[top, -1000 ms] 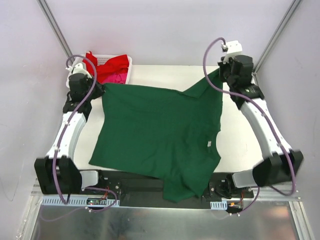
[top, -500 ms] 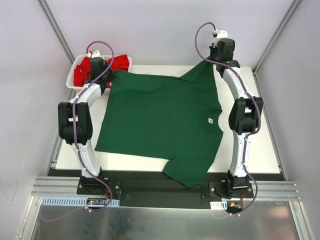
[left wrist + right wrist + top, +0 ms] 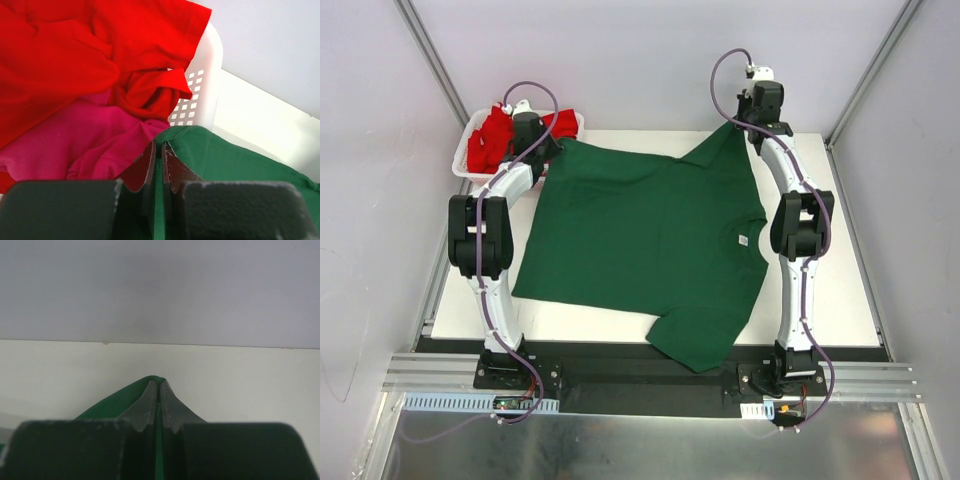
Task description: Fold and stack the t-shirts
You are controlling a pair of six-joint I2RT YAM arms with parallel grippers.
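Left arm, right arm: white links, black joints; purple cables looped alongside; jaws dark maroon-brown.

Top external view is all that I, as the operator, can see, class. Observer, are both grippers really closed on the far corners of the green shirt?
Observer: The left wrist view shows the left gripper shut, with a fold of the green shirt pinched in it.
Operator: And the right one?
Observer: The right wrist view shows the right gripper shut on a green corner too, with bare table beyond it.
Operator: I see only red in the basket. Is anything else in there?
Observer: Yes, a pink shirt lies under the red shirt in the white basket.
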